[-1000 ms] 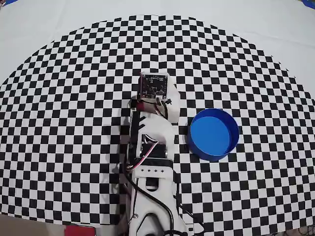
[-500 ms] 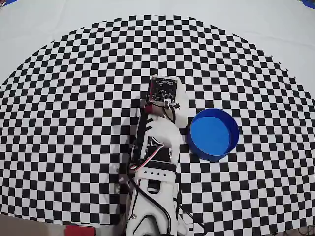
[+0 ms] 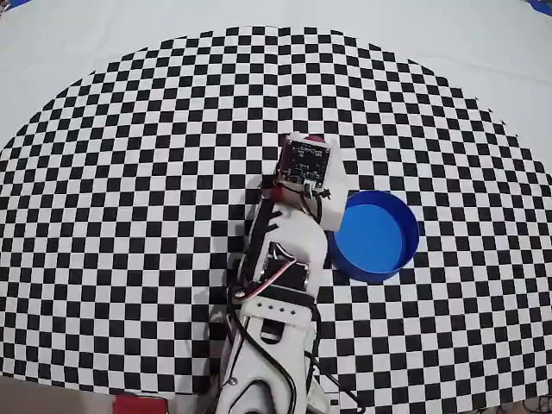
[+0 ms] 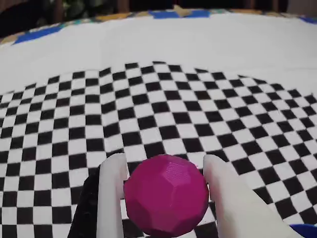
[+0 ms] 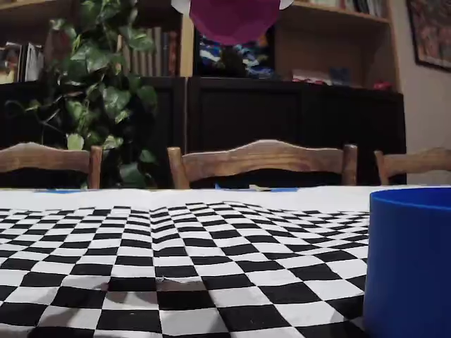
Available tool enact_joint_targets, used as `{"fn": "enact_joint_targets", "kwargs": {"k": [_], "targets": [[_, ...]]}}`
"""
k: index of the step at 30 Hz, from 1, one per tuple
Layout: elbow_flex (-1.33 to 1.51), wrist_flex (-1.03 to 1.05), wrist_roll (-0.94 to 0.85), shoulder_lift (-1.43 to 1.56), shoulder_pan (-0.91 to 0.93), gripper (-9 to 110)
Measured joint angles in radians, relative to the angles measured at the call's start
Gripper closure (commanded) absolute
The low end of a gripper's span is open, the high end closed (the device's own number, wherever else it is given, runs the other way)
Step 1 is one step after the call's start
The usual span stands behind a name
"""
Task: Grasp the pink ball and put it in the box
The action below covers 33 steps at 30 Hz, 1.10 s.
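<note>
While gripped between both white fingers [image 4: 111,198], the ball [image 4: 166,196] rides in the claw [image 4: 166,171], clear of the tabletop [image 3: 129,216].

Item 1, ball: pink, faceted, pinched on its two sides in the wrist view; seen high at the top edge of the fixed view [image 5: 234,20], with a faint shadow on the checkered cloth [image 5: 176,239] below. Item 2, box [image 3: 375,235]: blue, round, standing on the cloth at about 4 o'clock from the claw [image 3: 306,142] in the overhead view, just beside the arm [image 3: 276,285]. Backdrop, fixed view: chairs [image 5: 261,162], plant [image 5: 106,91], bookshelves [image 5: 331,28].
</note>
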Motion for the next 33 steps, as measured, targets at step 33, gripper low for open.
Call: {"fn": "enact_joint_targets", "kwargs": {"k": [33], "targets": [[0.046,0.000,0.000,0.060,0.202,101]]}}
